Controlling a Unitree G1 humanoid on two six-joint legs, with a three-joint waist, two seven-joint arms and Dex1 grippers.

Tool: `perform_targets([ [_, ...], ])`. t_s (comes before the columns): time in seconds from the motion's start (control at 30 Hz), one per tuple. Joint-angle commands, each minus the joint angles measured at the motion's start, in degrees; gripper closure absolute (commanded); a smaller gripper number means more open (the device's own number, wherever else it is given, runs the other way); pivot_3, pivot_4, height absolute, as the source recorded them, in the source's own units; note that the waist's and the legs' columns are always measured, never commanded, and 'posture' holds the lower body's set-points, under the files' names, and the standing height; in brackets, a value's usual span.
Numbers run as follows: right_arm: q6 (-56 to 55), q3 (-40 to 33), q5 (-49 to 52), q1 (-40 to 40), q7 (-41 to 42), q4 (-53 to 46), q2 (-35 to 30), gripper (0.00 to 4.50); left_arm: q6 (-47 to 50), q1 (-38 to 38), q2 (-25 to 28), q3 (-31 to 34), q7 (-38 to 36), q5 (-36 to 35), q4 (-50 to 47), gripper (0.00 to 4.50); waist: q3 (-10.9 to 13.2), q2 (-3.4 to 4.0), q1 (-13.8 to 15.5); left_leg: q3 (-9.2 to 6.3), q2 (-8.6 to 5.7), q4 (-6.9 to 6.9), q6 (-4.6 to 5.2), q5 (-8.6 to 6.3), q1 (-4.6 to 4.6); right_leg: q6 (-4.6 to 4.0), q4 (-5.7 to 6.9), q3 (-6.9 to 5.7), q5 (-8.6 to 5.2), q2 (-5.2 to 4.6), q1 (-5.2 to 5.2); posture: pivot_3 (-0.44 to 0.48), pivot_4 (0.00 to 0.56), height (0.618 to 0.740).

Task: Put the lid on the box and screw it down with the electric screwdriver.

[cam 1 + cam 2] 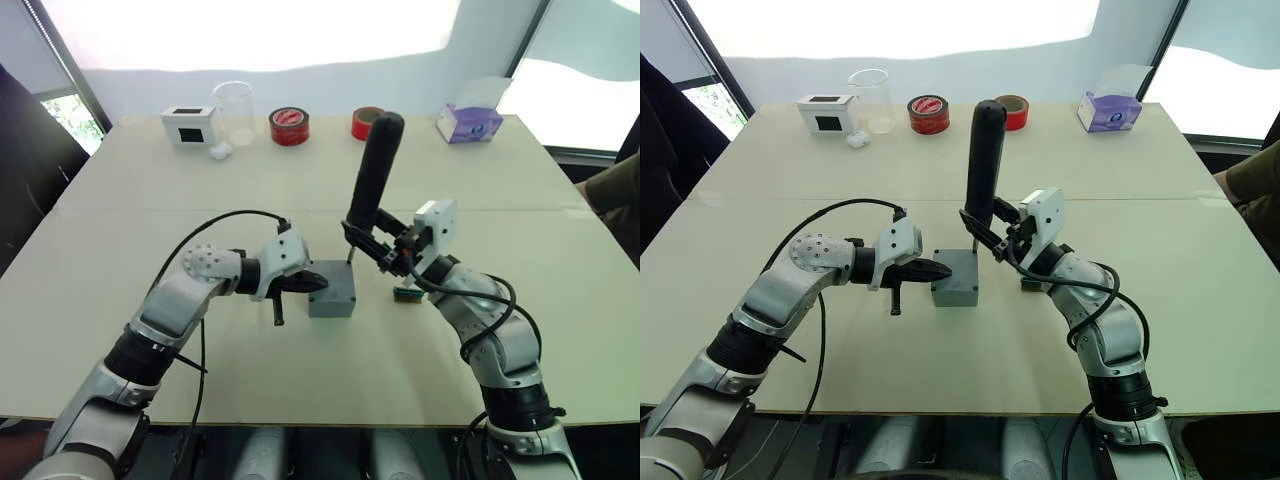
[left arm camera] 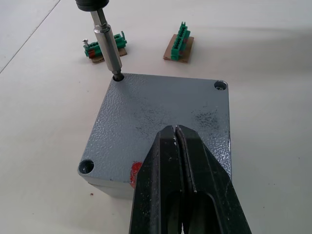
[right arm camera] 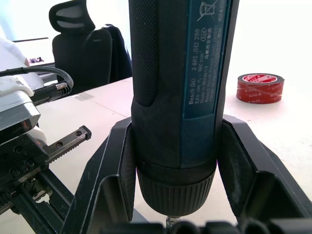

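Open tabletop (image 1: 200, 200) around box (image 1: 332, 292)

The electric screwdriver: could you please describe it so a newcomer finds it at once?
Mid-table stands a small grey box. Rising from its far corner is the electric screwdriver, gripped by the right claw: the only tall black stick there.

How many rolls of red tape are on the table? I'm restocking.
2, both at the table's far edge: one roll of red tape beside the clear glass beaker, the other roll partly behind the upright black electric screwdriver.
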Motion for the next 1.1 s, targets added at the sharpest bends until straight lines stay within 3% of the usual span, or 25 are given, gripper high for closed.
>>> perform_targets([
  [0.03,4.7,3.0,-1.8,2.3,-0.7,4.3,-0.1,2.74,-0.4,-0.2,0.5,-0.4,-0.3,1.4,0.7,4.5,0.0,-0.01,0.0,0.0,0.0,0.0,0.0,0.0,0.0,0.0,0.0,0.0,0.0,0.0,0.0,0.0,0.15,0.74],
  [0.23,4.4,3.2,0.8,2.9,0.6,2.2,1.6,2.74,-0.9,-0.3,0.1,-0.7,-0.3,1.7,1.2,4.5,-0.3,-0.03,0.0,-0.01,0.01,-0.06,0.0,0.0,0.02,-0.01,-0.03,0.0,-0.01,0.0,0.0,0.0,0.15,0.74],
  [0.8,4.0,8.2,-6.5,5.1,1.7,5.3,-1.4,2.74,-1.5,-0.1,-0.1,-1.0,-0.3,2.1,1.8,4.5,-0.9,-0.21,-0.1,0.0,0.05,-0.68,-0.02,0.01,0.45,-0.17,-0.25,0.02,-0.12,0.03,0.06,0.0,0.15,0.74],
  [0.9,4.1,8.1,-6.7,4.8,1.7,5.4,-1.0,2.74,-1.6,-0.1,-0.1,-1.0,-0.4,2.2,1.9,4.5,-1.0,-0.2,-0.1,-0.02,0.12,-0.89,-0.02,-0.02,1.02,-0.16,-0.64,-0.02,-0.12,0.08,0.64,0.0,0.15,0.74],
  [1.1,4.9,8.2,-6.7,5.0,1.4,5.5,-0.2,2.74,-1.5,0.0,-0.1,-0.9,-0.5,2.3,1.9,4.5,-1.1,-0.2,-0.1,-0.11,0.15,-0.96,-0.03,-0.03,1.07,-0.17,-0.8,-0.07,-0.12,0.06,0.76,0.0,0.15,0.74],
])
